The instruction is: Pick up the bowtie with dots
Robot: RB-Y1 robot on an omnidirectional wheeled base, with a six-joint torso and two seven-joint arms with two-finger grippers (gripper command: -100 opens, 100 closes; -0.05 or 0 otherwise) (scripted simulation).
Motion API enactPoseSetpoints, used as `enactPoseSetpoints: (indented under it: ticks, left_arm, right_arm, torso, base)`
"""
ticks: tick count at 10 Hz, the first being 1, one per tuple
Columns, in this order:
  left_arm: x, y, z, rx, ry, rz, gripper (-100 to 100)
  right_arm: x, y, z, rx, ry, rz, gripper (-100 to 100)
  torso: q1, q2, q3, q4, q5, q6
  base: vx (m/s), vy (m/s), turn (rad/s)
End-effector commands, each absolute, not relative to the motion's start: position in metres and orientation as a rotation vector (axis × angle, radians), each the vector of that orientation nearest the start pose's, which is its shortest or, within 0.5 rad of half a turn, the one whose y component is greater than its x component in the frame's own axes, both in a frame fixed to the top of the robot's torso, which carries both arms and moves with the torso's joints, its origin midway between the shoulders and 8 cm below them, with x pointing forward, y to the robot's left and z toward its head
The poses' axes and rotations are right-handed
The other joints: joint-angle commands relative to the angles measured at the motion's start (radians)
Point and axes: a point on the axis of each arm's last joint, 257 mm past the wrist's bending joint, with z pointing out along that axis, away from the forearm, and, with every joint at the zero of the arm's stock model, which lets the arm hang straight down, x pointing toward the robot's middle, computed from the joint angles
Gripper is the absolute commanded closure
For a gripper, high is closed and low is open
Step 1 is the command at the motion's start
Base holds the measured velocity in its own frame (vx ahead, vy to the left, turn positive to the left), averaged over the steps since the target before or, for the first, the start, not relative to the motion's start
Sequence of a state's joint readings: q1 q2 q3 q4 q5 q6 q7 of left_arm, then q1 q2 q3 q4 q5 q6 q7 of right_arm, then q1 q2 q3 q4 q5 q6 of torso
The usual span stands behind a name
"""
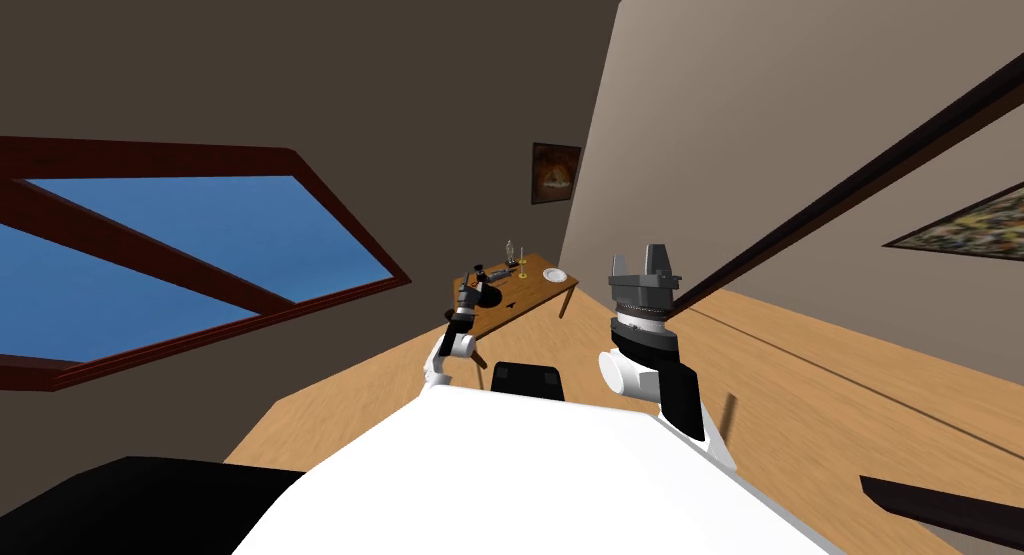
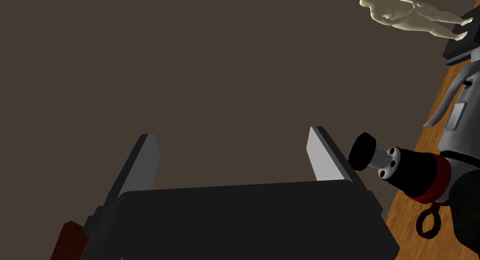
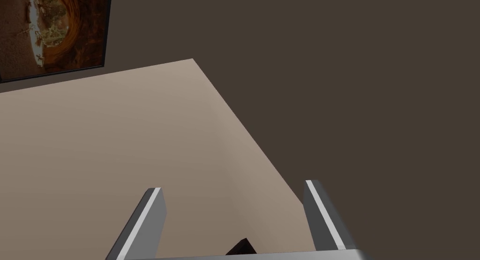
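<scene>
Beside the wide-spread left gripper [image 2: 232, 140], a black-and-red cylinder [image 2: 412, 175] is seen on the table [image 2: 403, 229]. The right gripper [image 3: 232, 191] is spread likewise.

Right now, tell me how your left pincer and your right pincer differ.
Place: the left pincer reaches out over the wooden table; the right pincer is held up beside me, away from the table.
Neighbours: a black and red knobbed object sits close beside one finger of the left pincer; no such object stands by the right pincer.
Shared: both are open and hold nothing.
</scene>
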State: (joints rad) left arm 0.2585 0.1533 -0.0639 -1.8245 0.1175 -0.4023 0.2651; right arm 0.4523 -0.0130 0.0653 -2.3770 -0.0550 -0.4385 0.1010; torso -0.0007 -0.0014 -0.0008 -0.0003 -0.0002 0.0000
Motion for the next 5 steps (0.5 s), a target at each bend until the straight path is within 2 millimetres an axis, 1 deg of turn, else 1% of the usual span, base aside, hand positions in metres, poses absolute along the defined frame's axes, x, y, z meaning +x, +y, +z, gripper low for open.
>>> enactPoseSetpoints:
  ticks: [1, 3, 4, 5]
  left_arm:
    - [0.459, 0.258, -0.137, -1.076, 0.846, -1.593, -100]
    - [0.474, 0.256, -0.17, -1.191, 0.865, -1.612, -100]
    - [0.474, 0.257, -0.173, -1.197, 0.868, -1.609, -100]
    - [0.482, 0.255, -0.187, -1.252, 0.873, -1.62, -100]
  right_arm:
    - [0.337, -0.255, 0.07, 0.591, 0.563, 1.346, 0]
    - [0.337, -0.255, 0.07, 0.591, 0.563, 1.346, 0]
    - [0.337, -0.255, 0.07, 0.591, 0.563, 1.346, 0]
    - [0.337, -0.255, 0.07, 0.591, 0.563, 1.346, 0]
  torso:
    - [0.0, 0.0, 0.0, 0.0, 0.0, 0.0]
    - [0.0, 0.0, 0.0, 0.0, 0.0, 0.0]
    - [0.0, -0.001, 0.0, 0.0, 0.0, 0.0]
    - [0.0, -0.001, 0.0, 0.0, 0.0, 0.0]
  base:
    - [0.018, -0.005, -0.023]
    - [0.029, -0.007, -0.056]
    - [0.027, -0.008, -0.023]
    - [0.024, -0.009, -0.038]
